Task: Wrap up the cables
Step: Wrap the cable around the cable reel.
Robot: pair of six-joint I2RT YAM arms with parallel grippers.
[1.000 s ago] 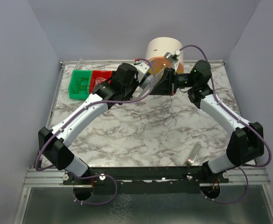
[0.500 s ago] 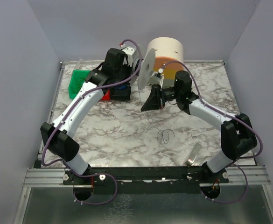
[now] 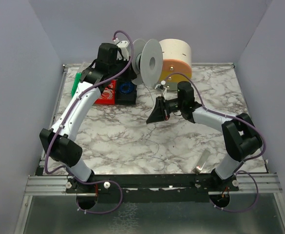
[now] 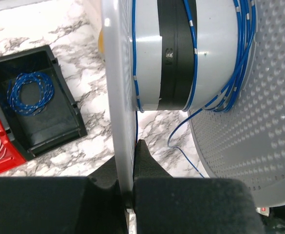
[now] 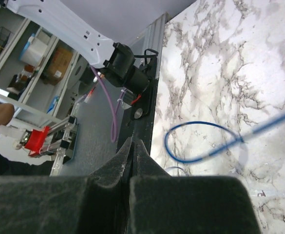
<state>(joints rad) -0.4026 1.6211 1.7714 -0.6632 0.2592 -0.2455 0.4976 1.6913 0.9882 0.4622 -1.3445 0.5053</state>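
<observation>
As the spool [image 3: 151, 62] screens the cream drum [image 3: 179, 53], bins [image 3: 103, 95] sit left; cable [image 4: 240, 58] dangles.

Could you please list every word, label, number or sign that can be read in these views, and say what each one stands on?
No text can be read in any view.
Black band on the spool: a small raised mark, too blurred to read.
Boxes on the background shelves: any labels are too small to read.
</observation>
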